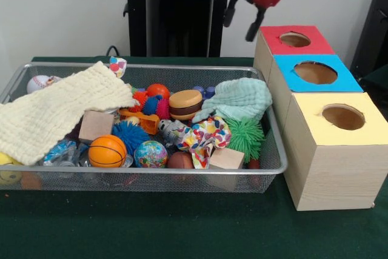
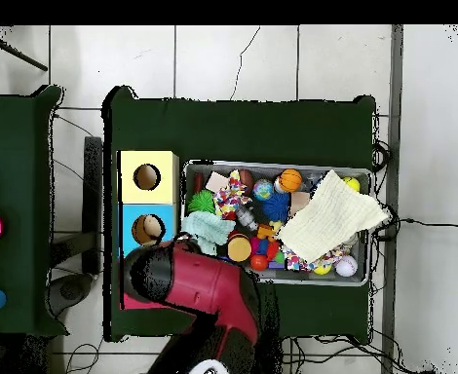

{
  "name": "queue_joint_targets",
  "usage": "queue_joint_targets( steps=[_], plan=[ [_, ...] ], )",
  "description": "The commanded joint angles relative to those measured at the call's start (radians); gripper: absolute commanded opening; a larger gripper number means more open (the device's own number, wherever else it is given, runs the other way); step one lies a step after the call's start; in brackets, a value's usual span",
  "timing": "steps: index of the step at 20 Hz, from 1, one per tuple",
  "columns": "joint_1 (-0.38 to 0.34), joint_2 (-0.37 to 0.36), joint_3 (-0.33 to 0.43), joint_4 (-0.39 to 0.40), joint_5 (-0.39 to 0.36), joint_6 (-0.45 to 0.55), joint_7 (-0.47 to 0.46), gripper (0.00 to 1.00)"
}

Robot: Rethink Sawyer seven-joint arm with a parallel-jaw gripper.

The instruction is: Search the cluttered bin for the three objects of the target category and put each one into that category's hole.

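The wire mesh bin (image 1: pixel 151 67) sits on the green table, full of clutter; it also shows in the overhead view (image 2: pixel 272 165). No plush animal shows clearly. A pale yellow rounded thing (image 1: pixel 8 171) lies in the near left corner, half under a cloth, and I cannot tell what it is. The red-topped box (image 1: pixel 318 45) with its round hole (image 1: pixel 295 39) is the farthest of three boxes. My gripper (image 1: pixel 237 32) hangs open and empty in the air, just left of and above that box. In the overhead view my arm (image 2: pixel 209 287) hides the gripper and most of the red top.
A blue-topped box (image 1: pixel 342 82) and a yellow-topped box (image 1: pixel 309 122) stand in line nearer the camera. In the bin lie a cream cloth (image 1: pixel 54 110), a mint cloth (image 1: pixel 239 98), an orange basketball (image 1: pixel 107 151), a green spiky ball (image 1: pixel 245 134), a burger toy (image 1: pixel 185 104) and wooden blocks (image 1: pixel 96 125).
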Motion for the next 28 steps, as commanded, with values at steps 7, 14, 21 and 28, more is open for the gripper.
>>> queue_joint_targets(
  steps=[7, 14, 21, 28],
  plan=[
    [-0.239, 0.016, 0.287, -0.056, -0.231, -0.111, -0.191, 1.0],
    [-0.332, 0.002, 0.373, -0.079, -0.325, -0.094, -0.211, 1.0],
    [-0.44, -0.002, 0.453, -0.097, -0.435, -0.106, -0.242, 1.0],
    [-0.533, -0.027, 0.528, -0.117, -0.534, -0.077, -0.273, 1.0]
  ],
)
